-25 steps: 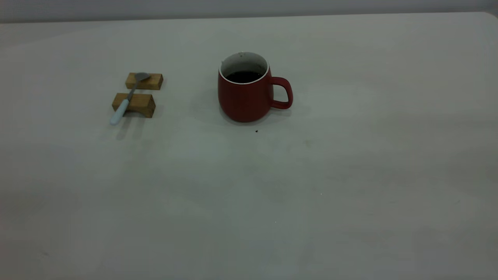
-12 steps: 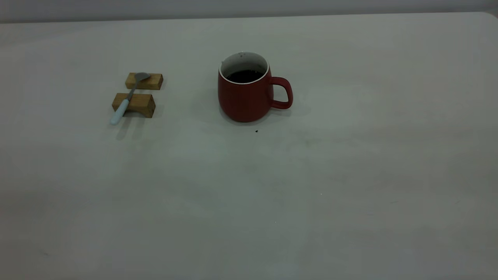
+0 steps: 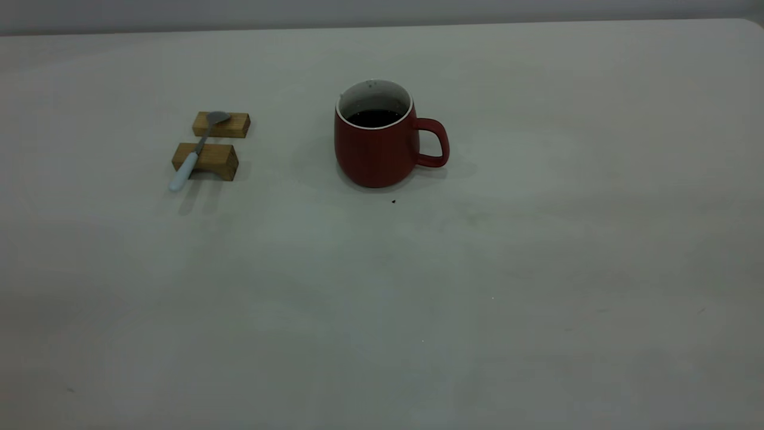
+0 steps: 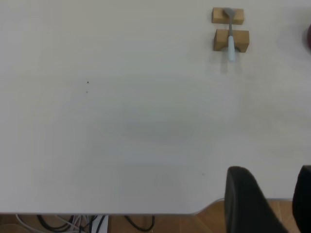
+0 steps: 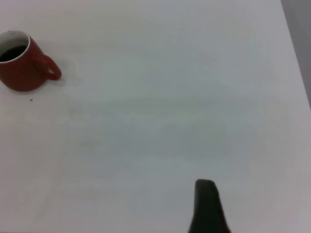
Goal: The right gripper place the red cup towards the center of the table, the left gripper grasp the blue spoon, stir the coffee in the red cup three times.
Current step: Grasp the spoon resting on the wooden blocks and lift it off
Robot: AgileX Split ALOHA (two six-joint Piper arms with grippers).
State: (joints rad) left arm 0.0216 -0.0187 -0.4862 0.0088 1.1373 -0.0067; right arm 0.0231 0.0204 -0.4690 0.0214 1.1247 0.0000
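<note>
On the counter (image 3: pixel 537 251) the cup (image 3: pixel 376 149) stands near the middle toward the far side, its handle pointing right, with coffee (image 3: pixel 373 117) in it. Well apart to its left sit two wooden blocks, the far block (image 3: pixel 221 125) behind the near block (image 3: pixel 206 161). The spoon (image 3: pixel 197 149) lies across both, bowl on the far one, handle reaching past the near one toward the front left.

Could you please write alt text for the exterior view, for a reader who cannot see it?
A red cup of dark coffee stands upright on an off-white table, handle to the right. To its left, a blue spoon rests across two wooden blocks. No gripper shows here.
</note>
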